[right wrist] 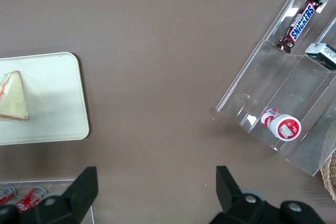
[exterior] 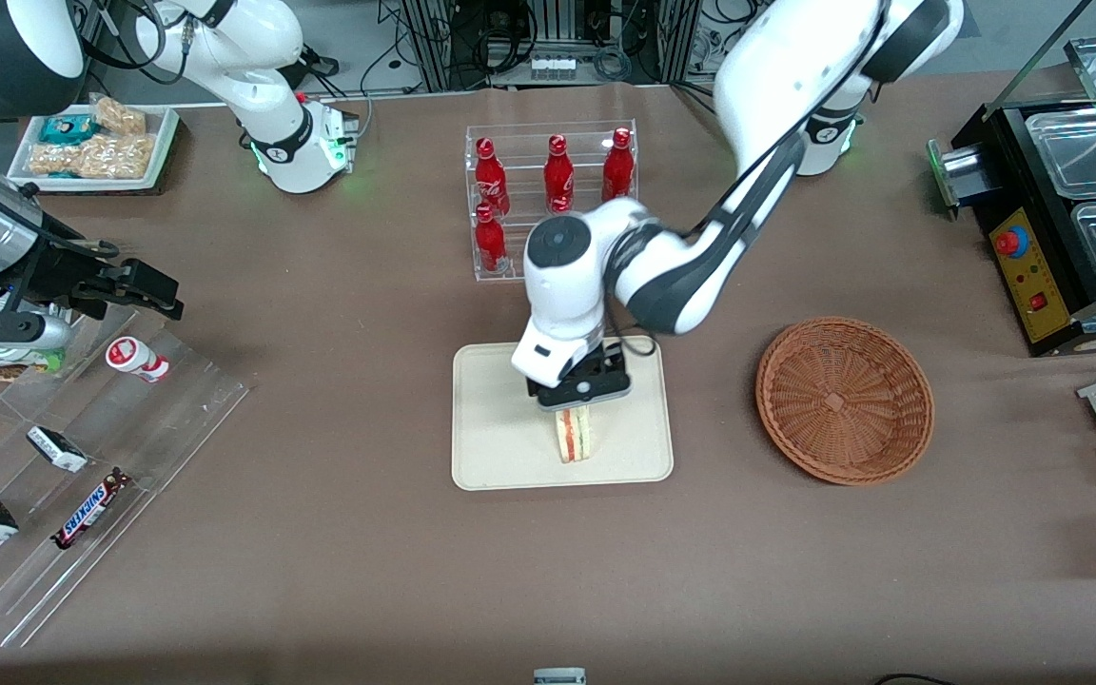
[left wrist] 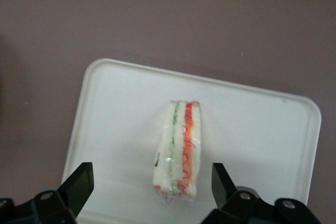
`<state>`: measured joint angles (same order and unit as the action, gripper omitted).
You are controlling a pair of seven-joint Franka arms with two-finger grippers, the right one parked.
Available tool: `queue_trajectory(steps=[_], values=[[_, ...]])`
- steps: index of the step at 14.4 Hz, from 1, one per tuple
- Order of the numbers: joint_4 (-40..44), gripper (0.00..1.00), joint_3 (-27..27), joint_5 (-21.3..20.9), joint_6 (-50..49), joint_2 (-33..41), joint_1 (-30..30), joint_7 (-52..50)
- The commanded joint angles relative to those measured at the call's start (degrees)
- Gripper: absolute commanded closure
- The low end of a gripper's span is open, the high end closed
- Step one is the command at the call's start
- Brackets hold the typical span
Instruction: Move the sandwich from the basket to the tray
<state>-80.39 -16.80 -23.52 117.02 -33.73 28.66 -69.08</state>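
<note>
Sandwich (exterior: 574, 434) on the tray (exterior: 491, 419), standing on edge with its orange-red and green filling stripes turned up toward my wrist camera. I have the gripper (exterior: 582, 390) hovering directly above it, and its fingers (left wrist: 79, 182) are spread wide, one on each side of the wedge with clear gaps to both bread faces, gripping nothing. The basket (exterior: 845, 400) sits well apart on the brown worktop (exterior: 339, 571), toward the working arm's end, and I see nothing left in it. From the parked arm's camera the sandwich shows as a pale triangle resting inside the tray's low rim.

By my reading the placing is all but finished; what remains is to lift clear without brushing the wedge. I judge it light and soft, bread that would dent under a firm squeeze, in clear wrap that looks slick and may slide against the pads. It is narrow where it stands, so a nudge could tip it flat. If I had to take hold again, I would close gently across the two broad bread faces, low on the thick part of the wedge, not at the thin tip.
</note>
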Motion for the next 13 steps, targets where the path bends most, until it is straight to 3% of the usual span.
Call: queue_trajectory(steps=[1,4,9,10,13], values=[[-2.8,0.0,0.2,4.0,-7.8,11.6,-6.0,-1.2],[-2.8,0.0,0.0,6.3,-16.5,18.3,-14.5,2.3],[-5.2,0.0,0.3,17.3,-30.1,27.0,-30.1,35.1],[-8.2,0.0,1.6,18.2,-31.7,31.1,-31.2,41.3],[-16.1,0.0,13.2,23.6,-31.8,38.6,-29.9,56.8]])
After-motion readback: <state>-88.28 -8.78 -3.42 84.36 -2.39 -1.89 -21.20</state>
